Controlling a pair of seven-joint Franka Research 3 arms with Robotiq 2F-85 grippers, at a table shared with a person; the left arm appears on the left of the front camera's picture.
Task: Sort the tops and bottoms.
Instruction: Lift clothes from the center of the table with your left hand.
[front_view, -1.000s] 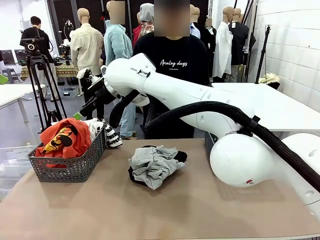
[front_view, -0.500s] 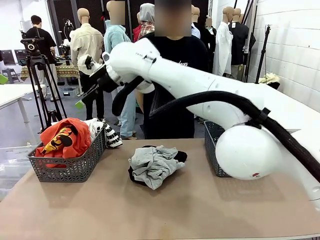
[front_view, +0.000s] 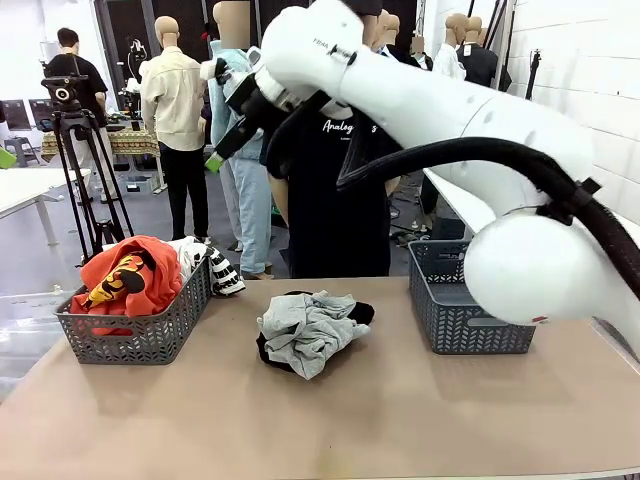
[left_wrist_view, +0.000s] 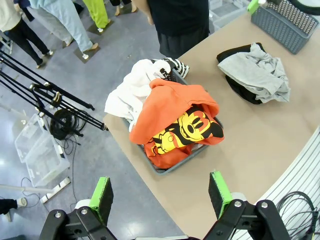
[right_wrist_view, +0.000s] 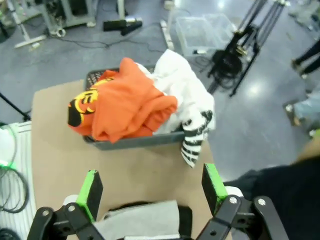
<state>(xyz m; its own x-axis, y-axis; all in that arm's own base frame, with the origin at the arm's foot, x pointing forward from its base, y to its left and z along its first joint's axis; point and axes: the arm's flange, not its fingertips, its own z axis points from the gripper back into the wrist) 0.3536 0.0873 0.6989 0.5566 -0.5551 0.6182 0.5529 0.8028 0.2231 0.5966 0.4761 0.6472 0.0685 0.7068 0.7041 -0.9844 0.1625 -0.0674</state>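
1. Since 1 second ago, front view: the right gripper (front_view: 222, 148) has swung up toward 1 o'clock, jaws apart and empty, uncovering the right basket (front_view: 470, 325). The orange top (front_view: 130, 275) and white top (front_view: 190, 255) fill the left basket (front_view: 140, 335). That basket sits at 9 o'clock of the grey top (front_view: 310, 335), which lies on the black bottoms (front_view: 362, 312) in the middle of the table (front_view: 400, 420).
2. Left wrist view: the left gripper (left_wrist_view: 160, 195) hangs wide open, holding nothing, above the left basket. The grey top is at 2 o'clock.
3. Right wrist view: the right gripper's pads are spread with nothing between them. The grey-and-black pile is at 6 o'clock.
4. Judgement: 2 tops are sorted. The grey top and the bottoms remain, and the right basket looks empty.
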